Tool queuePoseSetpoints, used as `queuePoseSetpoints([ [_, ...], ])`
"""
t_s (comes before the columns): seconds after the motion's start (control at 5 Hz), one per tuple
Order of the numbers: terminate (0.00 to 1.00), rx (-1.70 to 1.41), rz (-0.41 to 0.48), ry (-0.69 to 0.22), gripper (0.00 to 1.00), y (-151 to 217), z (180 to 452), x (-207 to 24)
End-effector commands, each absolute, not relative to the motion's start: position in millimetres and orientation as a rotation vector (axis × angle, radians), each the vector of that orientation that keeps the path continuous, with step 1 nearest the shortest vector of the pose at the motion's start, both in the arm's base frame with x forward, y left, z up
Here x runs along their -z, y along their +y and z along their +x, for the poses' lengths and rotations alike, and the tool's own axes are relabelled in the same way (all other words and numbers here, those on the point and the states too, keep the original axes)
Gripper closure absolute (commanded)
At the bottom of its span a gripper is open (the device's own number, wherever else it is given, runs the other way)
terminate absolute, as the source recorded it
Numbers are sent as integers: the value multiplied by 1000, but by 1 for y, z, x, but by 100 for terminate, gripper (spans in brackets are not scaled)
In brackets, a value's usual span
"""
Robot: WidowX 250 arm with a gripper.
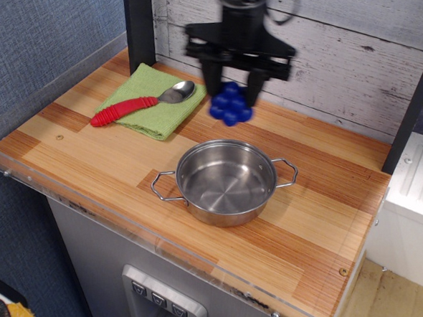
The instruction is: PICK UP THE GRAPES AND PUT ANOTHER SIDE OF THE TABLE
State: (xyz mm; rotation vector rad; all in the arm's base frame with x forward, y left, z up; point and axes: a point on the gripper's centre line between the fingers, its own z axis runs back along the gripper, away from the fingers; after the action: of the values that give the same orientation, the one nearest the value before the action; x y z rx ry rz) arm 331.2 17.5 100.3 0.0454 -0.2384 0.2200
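While the grapes (230, 106) hung clear of the counter (316, 201) near its back edge, the black fingers (253, 88) were closed on the cluster from either side, the gripper (232, 95) pointing straight down. Just left of them lay a green cloth (146, 115) bearing a red-handled spoon (144, 101). A steel pot (225, 181) stood nearer the front, apart from the grapes.

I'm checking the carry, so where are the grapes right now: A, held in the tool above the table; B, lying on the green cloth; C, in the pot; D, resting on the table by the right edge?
A: the grapes sit between the fingers of the tool, lifted off the table, behind the pot and right of the cloth.
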Motion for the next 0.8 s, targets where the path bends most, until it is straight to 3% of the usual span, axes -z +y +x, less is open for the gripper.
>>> queuePoseSetpoints([
  [0.0, 0, -400, 47, -250, 100, 47, 286, -108],
  [0.2, 0, -440, 65, -217, 100, 56, 272, -97],
  [0.6, 0, -511, 79, -237, 100, 81, 256, -78],
])
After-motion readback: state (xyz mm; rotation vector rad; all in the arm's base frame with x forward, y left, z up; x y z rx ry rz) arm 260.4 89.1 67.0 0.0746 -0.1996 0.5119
